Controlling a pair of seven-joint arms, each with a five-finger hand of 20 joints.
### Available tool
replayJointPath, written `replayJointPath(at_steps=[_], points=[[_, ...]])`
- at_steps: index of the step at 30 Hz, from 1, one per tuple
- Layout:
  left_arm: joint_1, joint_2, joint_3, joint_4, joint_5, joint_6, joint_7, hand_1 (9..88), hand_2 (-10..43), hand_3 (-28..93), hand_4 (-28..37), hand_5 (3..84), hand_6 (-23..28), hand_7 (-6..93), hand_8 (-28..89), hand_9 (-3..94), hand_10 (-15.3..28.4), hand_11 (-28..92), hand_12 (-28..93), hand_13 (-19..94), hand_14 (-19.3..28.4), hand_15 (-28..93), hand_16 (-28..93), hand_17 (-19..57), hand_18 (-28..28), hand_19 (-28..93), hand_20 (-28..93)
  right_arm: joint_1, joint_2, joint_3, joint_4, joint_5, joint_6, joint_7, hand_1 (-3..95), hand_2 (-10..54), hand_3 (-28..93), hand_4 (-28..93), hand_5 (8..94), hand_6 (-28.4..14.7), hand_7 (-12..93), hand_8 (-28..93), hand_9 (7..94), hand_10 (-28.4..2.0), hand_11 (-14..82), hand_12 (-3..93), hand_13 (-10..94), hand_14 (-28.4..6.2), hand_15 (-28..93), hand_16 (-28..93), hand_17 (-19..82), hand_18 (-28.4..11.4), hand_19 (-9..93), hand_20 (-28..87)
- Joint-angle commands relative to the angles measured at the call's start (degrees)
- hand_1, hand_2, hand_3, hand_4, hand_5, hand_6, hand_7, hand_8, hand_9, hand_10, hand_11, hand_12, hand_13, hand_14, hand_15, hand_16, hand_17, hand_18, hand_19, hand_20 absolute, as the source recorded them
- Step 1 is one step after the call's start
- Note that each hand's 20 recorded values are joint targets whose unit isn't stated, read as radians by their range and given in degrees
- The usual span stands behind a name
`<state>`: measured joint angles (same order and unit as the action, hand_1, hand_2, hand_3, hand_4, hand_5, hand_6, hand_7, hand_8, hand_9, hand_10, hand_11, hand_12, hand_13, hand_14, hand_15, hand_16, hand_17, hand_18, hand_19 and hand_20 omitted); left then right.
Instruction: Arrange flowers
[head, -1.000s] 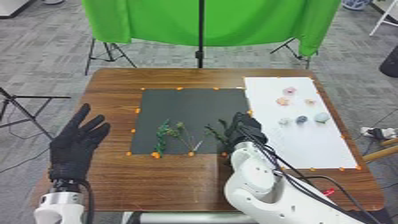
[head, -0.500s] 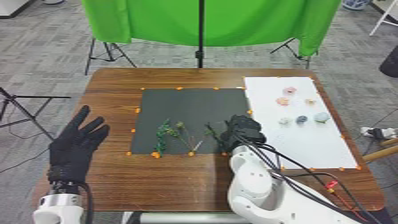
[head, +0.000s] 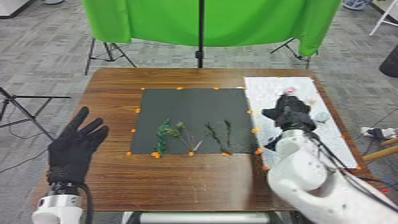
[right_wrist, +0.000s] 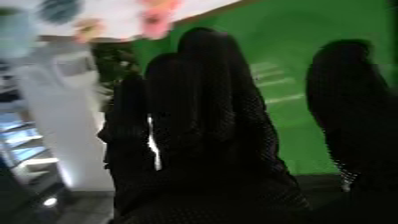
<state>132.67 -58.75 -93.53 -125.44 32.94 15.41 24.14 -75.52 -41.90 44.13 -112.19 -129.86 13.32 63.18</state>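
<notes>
My right hand (head: 289, 112) is over the white sheet, its fingers straight, just on the near side of the pink flower head (head: 290, 90). In the right wrist view the right hand (right_wrist: 209, 120) has straight fingers with the thumb apart, and pink (right_wrist: 158, 17), orange (right_wrist: 89, 30) and blue (right_wrist: 59, 10) flower heads lie beyond it. A pale blue flower head (head: 322, 116) is beside the hand; some other heads are hidden. Green stems (head: 163, 136), (head: 214, 135) lie on the dark mat's near half. My left hand (head: 77, 145) stands open left of the mat.
The dark mat (head: 187, 105) and white sheet (head: 266, 85) lie side by side on the wooden table (head: 178, 185), with orange markers along their edges. A green cloth (head: 160, 25) hangs on a stand beyond the far edge.
My right hand has left the mat's near right part and moved right and away over the white sheet. A stem it had covered now lies in view. The left hand has barely moved.
</notes>
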Motion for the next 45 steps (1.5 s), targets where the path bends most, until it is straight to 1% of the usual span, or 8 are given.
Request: replayJointPath(at_steps=[1,9,13,21,25,29,36,45], points=[[0.22,0.05,0.79,-0.02,-0.09,0.64,-0.27,22.4,6.9,82,-27.3,34.5,6.8,7.9,-8,35.2,20.2,23,11,23,28.4,59,-10,-8.7,28.4,55,5,4.2,5.42,-2.46,6.1,1.42,-8.01,-2.57,34.5,-7.9,80,-25,60.7,-4.4,21,-13,63.8,-17.4,52.0,19.8,62,-11.9,78,16,26,-25.4,85,32],[0.45,-0.01,0.42,-0.13,-0.19,0.87,-0.54,22.4,6.8,82,-27.2,34.4,6.7,8.1,-8,35.3,20.2,23,11,23,28.4,59,-10,-8.7,28.4,55,5,0.82,6.08,-0.97,5.91,2.79,-9.3,-5.46,36.5,-9.5,82,-27,53.0,-2.5,20,-14,58.6,-17.3,54.0,18.6,59,-11.9,79,16,24,-25.5,83,35],[-0.24,-0.97,0.27,0.0,0.44,0.33,-1.95,22.4,6.8,82,-27.2,34.4,6.7,8.2,-8,35.3,20.1,23,11,23,28.4,59,-11,-8.8,28.4,55,5,0.09,5.67,-0.64,5.47,3.12,-10.64,-6.46,38.1,-9.5,83,-28,52.3,-1.7,19,-14,58.3,-16.9,54.1,18.5,59,-11.6,79,16,23,-25.8,83,36],[-0.8,-0.8,0.47,0.25,0.37,0.11,-1.78,22.5,6.7,82,-27.2,34.4,6.8,8.2,-8,35.3,20.1,23,11,23,28.4,59,-11,-8.8,28.4,55,5,10.08,6.37,-14.83,10.81,-1.61,-8.76,-6.79,40.2,-9.5,82,-28,53.9,0.3,20,-14,59.4,-16.0,53.1,18.2,59,-10.8,78,16,24,-25.7,81,37],[-1.35,-0.67,0.69,0.36,0.43,-0.06,-1.74,22.5,6.7,82,-27.2,34.4,6.8,8.1,-8,35.3,20.2,23,11,23,28.4,59,-11,-8.8,28.4,55,5,15.15,6.77,-22.76,14.11,-7.59,-1.56,-5.47,50.2,-9.5,71,-28,63.6,1.9,21,-11,70.7,-10.8,36.2,30.3,65,-8.7,74,18,28,-23.7,82,35],[-1.22,-0.46,0.87,0.38,0.17,0.07,-1.25,22.4,6.8,82,-27.2,34.5,6.8,8.1,-8,35.4,20.2,24,11,23,28.4,59,-11,-8.8,28.4,55,5,15.52,7.13,-23.8,14.55,-10.45,2.66,-4.67,57.8,-9.5,65,-28,82.5,2.9,21,0,86.5,-7.0,25.8,36.8,74,-5.8,69,20,34,-21.6,85,35],[-0.44,-0.07,0.27,-0.06,-0.2,0.58,-0.92,22.4,6.8,82,-27.2,34.4,6.8,8.2,-8,35.3,20.2,23,11,23,28.4,59,-11,-8.9,28.4,55,5,13.69,6.13,-19.86,11.34,-12.03,3.99,-5.24,57.9,-9.5,66,-28,85.7,3.0,19,1,89.5,-6.8,26.8,35.8,77,-4.9,69,21,35,-21.2,86,35],[0.62,1.74,-1.0,-0.9,-1.05,0.97,1.17,22.5,6.8,82,-27.3,34.4,6.8,8.2,-8,35.3,20.3,23,11,23,28.4,59,-11,-8.9,28.4,56,5,20.46,-5.3,-20.55,3.52,1.44,1.35,-19.21,56.0,-9.5,69,-28,86.0,2.4,18,2,88.7,-7.4,29.7,36.1,75,-5.8,70,23,33,-21.9,87,36]])
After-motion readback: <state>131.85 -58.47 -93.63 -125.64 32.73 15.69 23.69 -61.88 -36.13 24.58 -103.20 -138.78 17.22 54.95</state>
